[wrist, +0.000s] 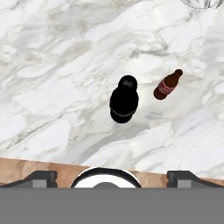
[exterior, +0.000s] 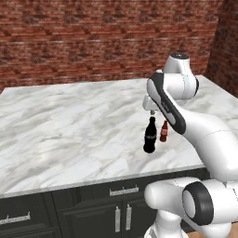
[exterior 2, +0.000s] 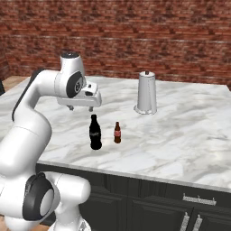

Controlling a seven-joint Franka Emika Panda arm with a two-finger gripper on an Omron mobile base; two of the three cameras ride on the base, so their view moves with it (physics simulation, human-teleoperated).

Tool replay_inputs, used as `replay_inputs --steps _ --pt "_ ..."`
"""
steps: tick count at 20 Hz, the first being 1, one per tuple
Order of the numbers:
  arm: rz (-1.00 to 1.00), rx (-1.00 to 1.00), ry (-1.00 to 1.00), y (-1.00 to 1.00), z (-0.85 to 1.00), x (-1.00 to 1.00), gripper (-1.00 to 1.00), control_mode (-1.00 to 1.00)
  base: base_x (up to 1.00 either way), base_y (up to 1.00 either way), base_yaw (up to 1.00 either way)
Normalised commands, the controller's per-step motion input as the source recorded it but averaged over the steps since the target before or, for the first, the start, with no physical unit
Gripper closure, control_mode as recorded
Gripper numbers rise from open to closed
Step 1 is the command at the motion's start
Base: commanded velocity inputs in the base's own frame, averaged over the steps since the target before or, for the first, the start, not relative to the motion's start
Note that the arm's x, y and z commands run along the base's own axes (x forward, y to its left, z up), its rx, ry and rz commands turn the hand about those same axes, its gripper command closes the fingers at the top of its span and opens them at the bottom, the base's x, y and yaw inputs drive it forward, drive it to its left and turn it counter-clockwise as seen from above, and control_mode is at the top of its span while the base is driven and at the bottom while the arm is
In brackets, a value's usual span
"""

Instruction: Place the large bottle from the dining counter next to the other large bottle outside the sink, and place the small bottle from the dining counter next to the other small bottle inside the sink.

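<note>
A white robot arm reached over a marble dining counter (exterior 2: 180, 135) backed by a red brick wall (exterior 2: 135, 36); dark cabinets (exterior: 93, 209) with silver handles sat beneath the slab; the gripper (exterior 2: 80, 108) hung above the counter, jaws spread wide and holding nothing, its two dark fingertips (wrist: 41, 178) far apart at the bottom of the hand view; just below and slightly ahead of it stood the large bottle (exterior 2: 94, 132), glossy black and upright, near the counter's front edge; the small bottle (exterior 2: 117, 133), brown with a red label, stood upright just beside it, the two apart and not touching; from the left base view the large bottle (exterior: 149, 135) was partly beside the arm, with the small bottle (exterior: 163, 132) close behind it; from the hand view, both were seen from above, the large bottle (wrist: 124, 100) near the centre and the small bottle (wrist: 167, 85) to its right; a white paper towel roll on a holder stood farther back on the counter, well apart from the bottles.
</note>
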Motion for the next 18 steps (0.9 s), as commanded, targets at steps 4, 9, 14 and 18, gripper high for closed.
replay_inputs --steps 4,9,14,18 --pt "0.0 -0.01 0.0 -0.01 -0.05 0.13 -1.0 -1.0 0.0 0.0 0.0" --pt "0.0 -0.01 0.0 0.0 -0.13 0.14 -1.0 -1.0 0.0 0.0 0.0" --pt "0.0 -0.01 0.0 0.0 -0.18 0.04 -1.0 -1.0 0.0 0.0 0.0" --pt "0.0 0.0 0.0 -0.04 -0.13 0.03 -1.0 -1.0 0.0 0.0 0.0"
